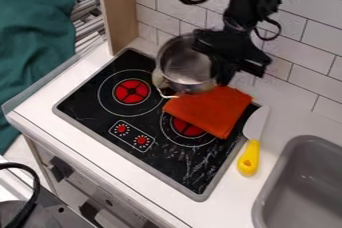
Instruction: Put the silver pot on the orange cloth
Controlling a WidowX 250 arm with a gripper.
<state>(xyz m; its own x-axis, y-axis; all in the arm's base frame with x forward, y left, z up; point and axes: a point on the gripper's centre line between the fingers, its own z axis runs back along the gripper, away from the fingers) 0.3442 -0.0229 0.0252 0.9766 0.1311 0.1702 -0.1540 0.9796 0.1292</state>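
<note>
- Silver pot (pixel 180 64): in the camera view, over the middle of the black stovetop's (pixel 93 107) back edge, between the left burner (pixel 131 91) and the tiled wall (pixel 304 47). Turned with open mouth toward the camera, pale inside, with a thin light handle near the lower left side. Overlaps the folded orange cloth's (pixel 212 108) upper left part; cannot tell whether touching the cloth or raised above it.
- Black two-finger gripper (pixel 234 69): at the right side of the silver pot, below the black arm (pixel 248 7), which comes in from the top edge. Pinching the rim.
- Folded orange cloth: spread by the back right corner of the stovetop, partly covering the right burner (pixel 187 130).
- Two red knobs (pixel 121 129): set near the stovetop's front edge, toward its left corner.
- Yellow-handled knife (pixel 249 157): flat on the white counter (pixel 224 207), just beside the stovetop's right edge, with the blade toward the wall and the handle toward the front.
- Gray sink (pixel 267 192): let into the counter, to the right of the knife.
- Dark green fabric (pixel 33 37): beyond the counter's left edge, near the wooden panel (pixel 117 9).
</note>
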